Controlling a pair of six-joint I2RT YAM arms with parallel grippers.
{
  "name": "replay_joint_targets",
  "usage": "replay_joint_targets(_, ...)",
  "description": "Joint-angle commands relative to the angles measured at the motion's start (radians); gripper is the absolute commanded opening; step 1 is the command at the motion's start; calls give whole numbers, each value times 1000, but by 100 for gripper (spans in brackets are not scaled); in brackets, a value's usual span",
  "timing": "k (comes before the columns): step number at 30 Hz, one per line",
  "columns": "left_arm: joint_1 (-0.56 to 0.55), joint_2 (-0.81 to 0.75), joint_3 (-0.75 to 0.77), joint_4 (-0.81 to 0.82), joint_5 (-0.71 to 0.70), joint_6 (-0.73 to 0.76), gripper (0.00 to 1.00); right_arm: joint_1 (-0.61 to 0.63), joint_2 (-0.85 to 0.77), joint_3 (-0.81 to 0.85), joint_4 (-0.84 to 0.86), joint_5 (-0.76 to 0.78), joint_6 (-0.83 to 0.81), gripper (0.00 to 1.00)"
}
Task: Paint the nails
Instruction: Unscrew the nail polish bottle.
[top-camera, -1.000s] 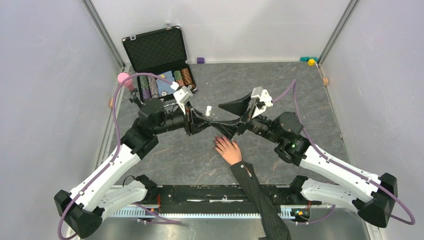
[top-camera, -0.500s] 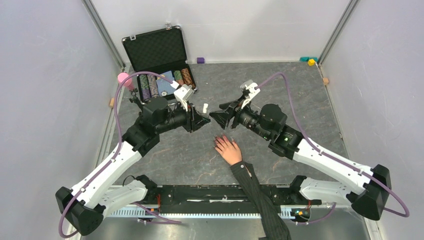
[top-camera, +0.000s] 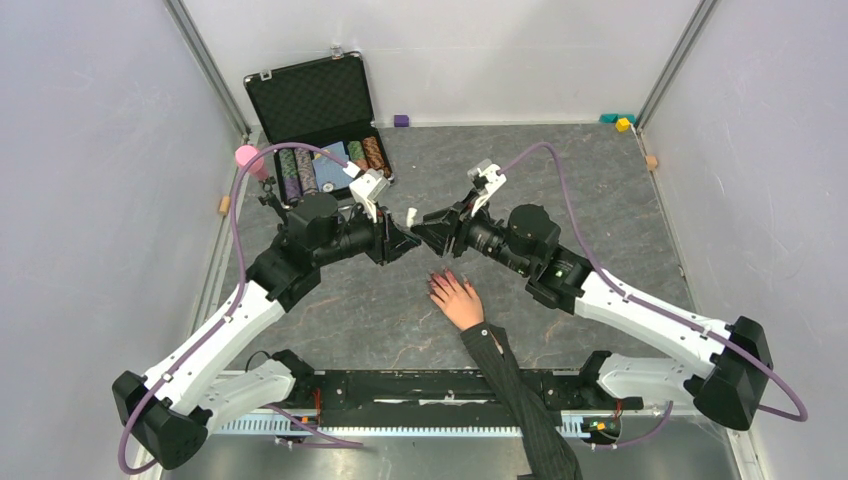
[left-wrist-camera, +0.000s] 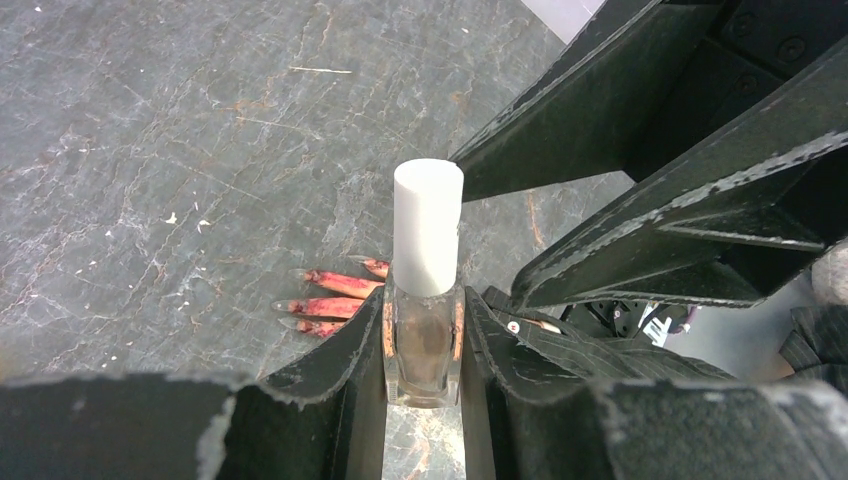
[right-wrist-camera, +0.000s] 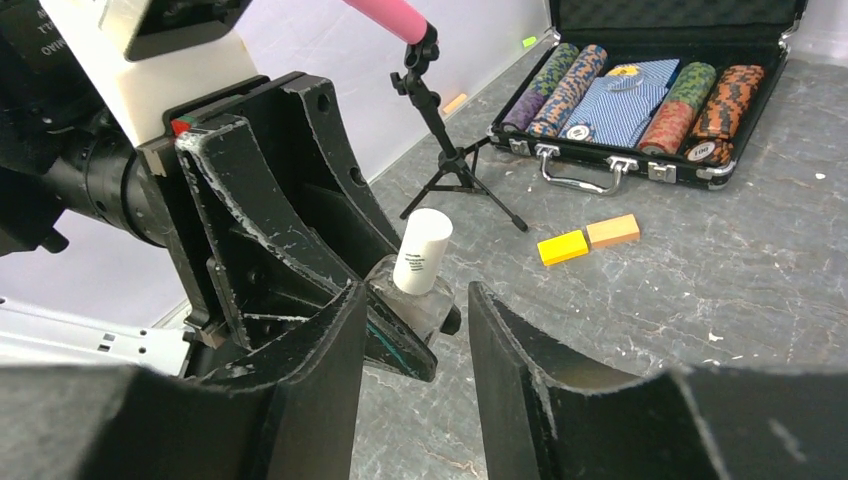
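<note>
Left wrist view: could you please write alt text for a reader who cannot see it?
The left pincer grips a small clear bottle with a white cap. Beyond it, red nails rest on the grey table; the right pincer stands open beside the cap.

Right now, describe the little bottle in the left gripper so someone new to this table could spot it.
Find the open black case of poker chips at the far left of the table. Nearer and to its right, the left gripper is shut on the small clear bottle, upright, near a hand with red nails. Its white cap stands out between the black fingers.
</note>
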Motion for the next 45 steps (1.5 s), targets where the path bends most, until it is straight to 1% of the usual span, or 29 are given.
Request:
replay_joint_targets(1, -4, 1, 48, 17, 5, 34, 2, 3, 21, 54, 58, -23, 18, 46)
replay_joint_targets(11, -4, 3, 48, 17, 23, 33, 2, 3, 51, 73, 78, -23, 31, 40)
replay_joint_targets(17, -4, 1, 48, 22, 40, 31, 2, 3, 70, 84, 70, -14, 40, 40)
replay_joint_targets(24, -5, 6, 48, 30, 73, 33, 2, 3, 126, 125, 80, -58, 38, 41)
replay_joint_targets(25, -5, 3, 48, 32, 78, 33, 2, 3, 137, 129, 81, -68, 35, 39)
replay_joint_targets(26, -4, -1, 48, 33, 80, 34, 2, 3, 152, 134, 82, -81, 33, 35)
replay_joint_targets(27, -4, -6, 46, 36, 81, 37, 2, 3, 162, 138, 79, -90, 32, 25)
replay_joint_targets(29, -4, -12, 43, 38, 77, 42, 2, 3, 179, 147, 61, -104, 28, 10)
replay_joint_targets(30, -5, -11, 45, 38, 80, 42, 2, 3, 179, 144, 64, -112, 27, 3)
replay_joint_targets(31, -5, -9, 46, 39, 85, 40, 2, 3, 177, 134, 72, -118, 27, 0)
replay_joint_targets(35, -4, -6, 45, 48, 116, 31, 2, 2, 149, 91, 117, -140, 20, 0)
replay_joint_targets(38, -4, -14, 42, 66, 149, 26, 2, -4, 126, 64, 152, -189, 4, 0)
replay_joint_targets(45, -4, -50, 26, 121, 272, 36, 2, -31, 96, -16, 375, -453, 25, 0)
